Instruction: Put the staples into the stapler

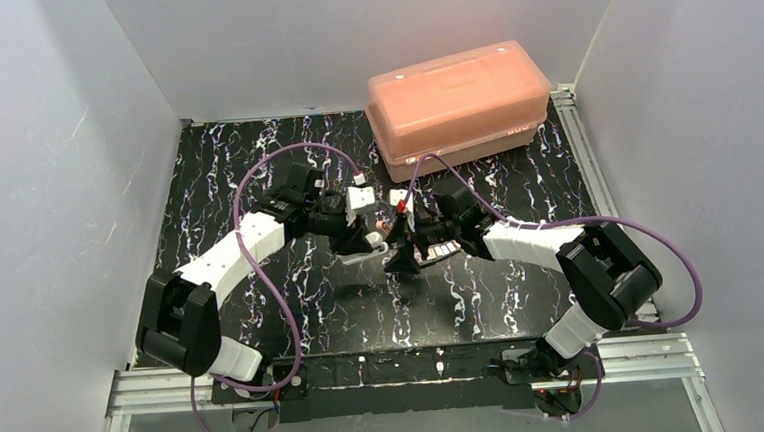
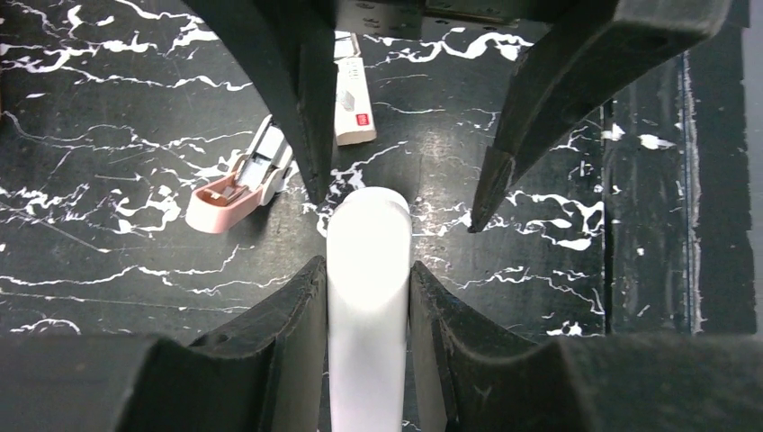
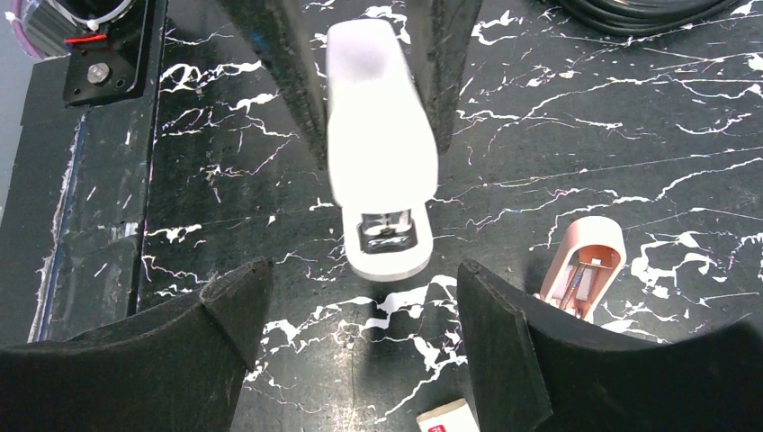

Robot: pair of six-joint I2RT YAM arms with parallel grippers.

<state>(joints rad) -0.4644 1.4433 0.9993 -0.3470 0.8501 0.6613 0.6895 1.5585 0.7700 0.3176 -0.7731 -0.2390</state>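
My left gripper (image 2: 367, 265) is shut on the white stapler (image 2: 367, 315), gripping its sides well above the black marbled table. In the right wrist view the stapler (image 3: 378, 153) points toward me, with a dark metal opening at its near end. My right gripper (image 3: 360, 270) is open and empty, its fingers (image 3: 216, 315) either side of the stapler's near tip without touching it. In the top view both grippers (image 1: 372, 242) (image 1: 406, 260) meet at mid-table. A tiny whitish staple packet (image 2: 354, 99) lies on the table. I see no loose staple strips.
A pinkish-tan block (image 2: 236, 189), open at one end, lies beside the packet; it also shows in the right wrist view (image 3: 585, 268). A large orange lidded box (image 1: 456, 106) stands at the back right. White walls enclose the table.
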